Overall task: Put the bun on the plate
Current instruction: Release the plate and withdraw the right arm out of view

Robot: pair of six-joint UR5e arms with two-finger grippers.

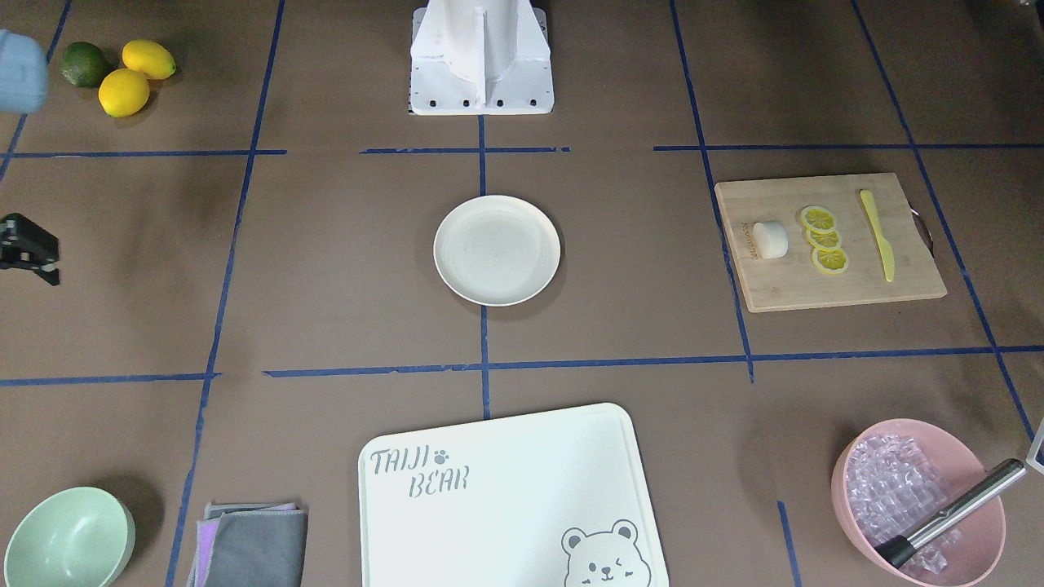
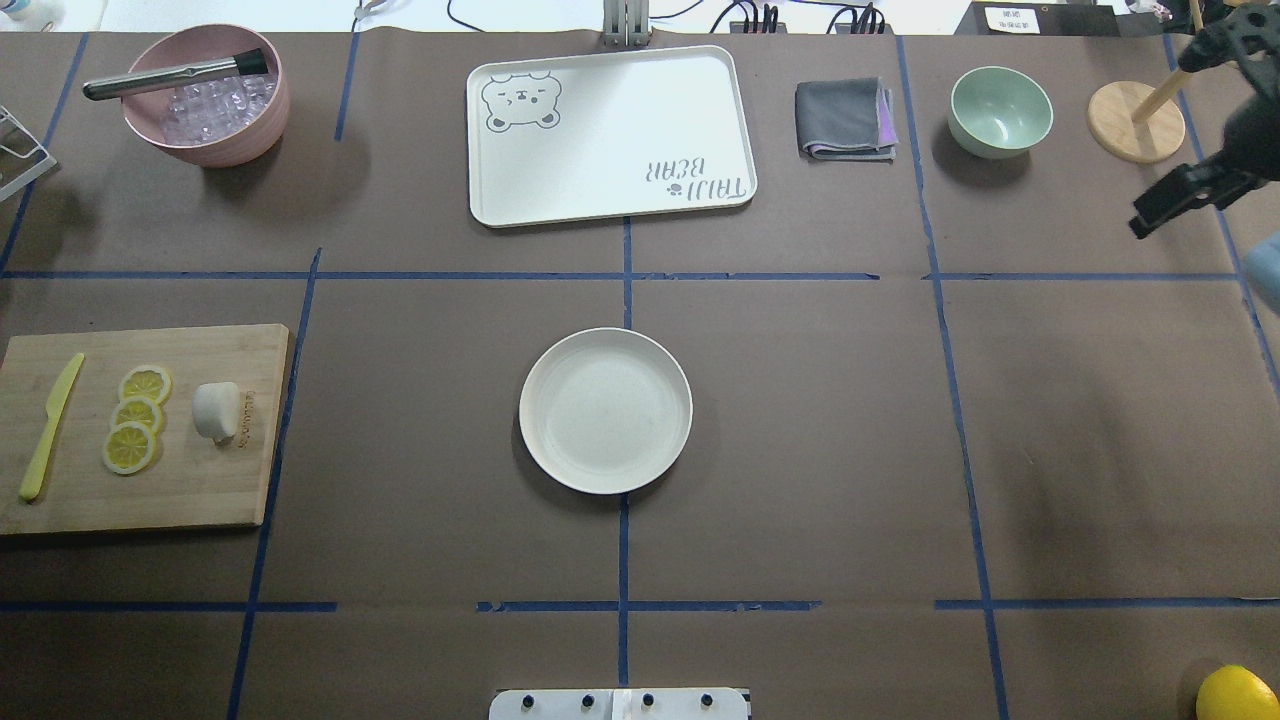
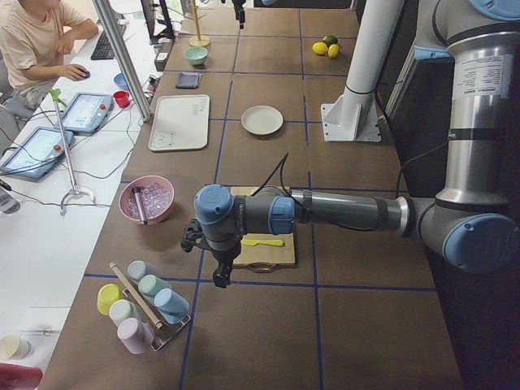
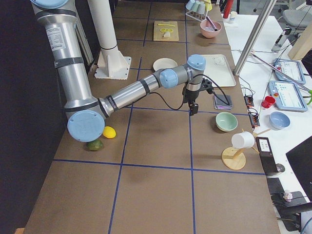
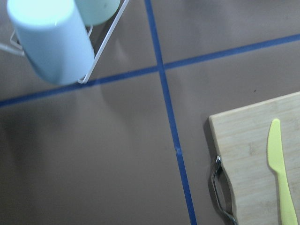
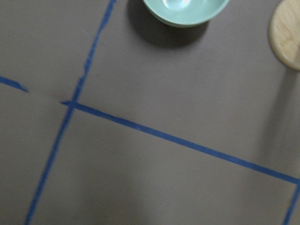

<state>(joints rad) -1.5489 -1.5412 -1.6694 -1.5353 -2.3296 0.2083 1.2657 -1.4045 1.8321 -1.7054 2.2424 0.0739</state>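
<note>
The bun (image 2: 216,410) (image 1: 770,240), a small white lump, lies on a wooden cutting board (image 2: 150,490) at the table's left end. The cream plate (image 2: 605,410) (image 1: 497,249) sits bare at the table's centre. My left gripper (image 3: 218,280) hangs beyond the board's outer end, away from the bun; it shows only in the exterior left view, so I cannot tell its state. My right gripper (image 2: 1140,225) (image 1: 50,277) hovers at the far right edge, near the mint bowl, far from both; its jaws show only in side profile.
Lemon slices (image 2: 135,418) and a yellow knife (image 2: 50,425) share the board. Along the far side stand a pink ice bowl (image 2: 205,130), a bear board (image 2: 610,130), a grey cloth (image 2: 845,118), a mint bowl (image 2: 1000,110) and a wooden stand (image 2: 1135,122). Cups (image 3: 142,305) sit beyond the board.
</note>
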